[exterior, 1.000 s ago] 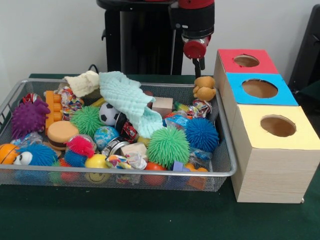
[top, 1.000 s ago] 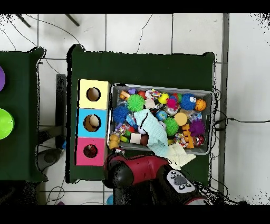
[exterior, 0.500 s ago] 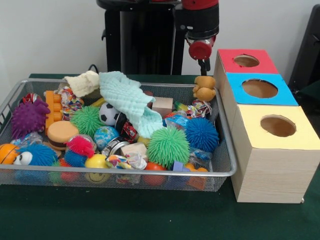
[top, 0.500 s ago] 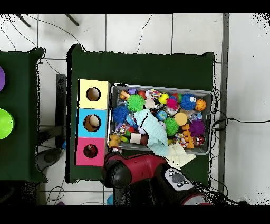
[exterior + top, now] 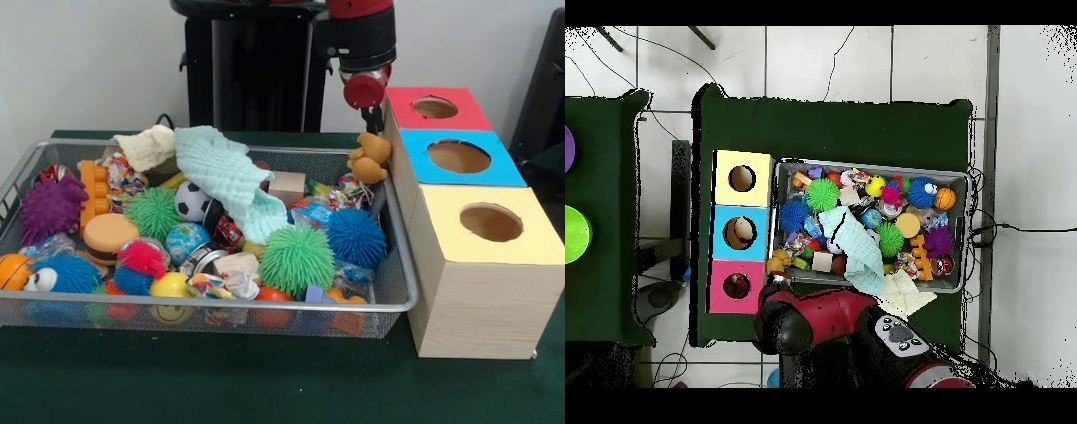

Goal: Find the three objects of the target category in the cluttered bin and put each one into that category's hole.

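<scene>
The silver wire-mesh bin (image 5: 203, 305) is full of toys. My gripper (image 5: 374, 125) hangs at the bin's far right corner, shut on a tan-orange plush bear (image 5: 369, 159). The bear leans tilted in the bin's corner, close to the side of the wooden box. The red-panelled hole (image 5: 435, 107) is to the right of the bear and higher. In the overhead view the bear (image 5: 776, 265) lies in the bin's corner nearest the red-panelled hole (image 5: 736, 286), and the arm (image 5: 805, 320) hides the gripper. No striped tiger shows.
The blue-panelled hole (image 5: 458, 156) and yellow-panelled hole (image 5: 491, 222) follow the red one along the box. A mint cloth (image 5: 231, 181), a green spiky ball (image 5: 297, 259), a blue spiky ball (image 5: 357, 237) and a purple spiky ball (image 5: 50, 208) lie in the bin.
My gripper has moved right toward the wooden box, and the bear has moved with it, tilting. The other toys have not moved.
</scene>
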Available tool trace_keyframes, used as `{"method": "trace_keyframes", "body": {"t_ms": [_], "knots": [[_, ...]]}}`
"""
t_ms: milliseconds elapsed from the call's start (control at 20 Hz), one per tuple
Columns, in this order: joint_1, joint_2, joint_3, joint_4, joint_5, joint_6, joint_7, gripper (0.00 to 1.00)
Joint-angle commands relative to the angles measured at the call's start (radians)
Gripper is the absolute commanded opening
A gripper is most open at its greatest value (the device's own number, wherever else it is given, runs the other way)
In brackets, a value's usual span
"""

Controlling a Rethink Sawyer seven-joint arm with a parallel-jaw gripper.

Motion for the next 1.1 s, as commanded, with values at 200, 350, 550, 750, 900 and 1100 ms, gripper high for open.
{"method": "trace_keyframes", "body": {"t_ms": [200,350,550,750,900,1100], "knots": [[-0.013,-0.030,0.065,-0.114,-0.036,-0.100,0.195,1.00],[-0.009,-0.040,0.060,-0.118,-0.040,-0.114,0.195,1.00],[-0.003,-0.055,0.050,-0.129,-0.048,-0.133,0.192,1.00],[-0.001,-0.069,0.048,-0.141,-0.049,-0.113,0.177,1.00],[0.004,-0.066,0.044,-0.151,-0.052,-0.119,0.172,1.00],[0.015,-0.066,0.028,-0.165,-0.056,-0.112,0.163,1.00]]}}
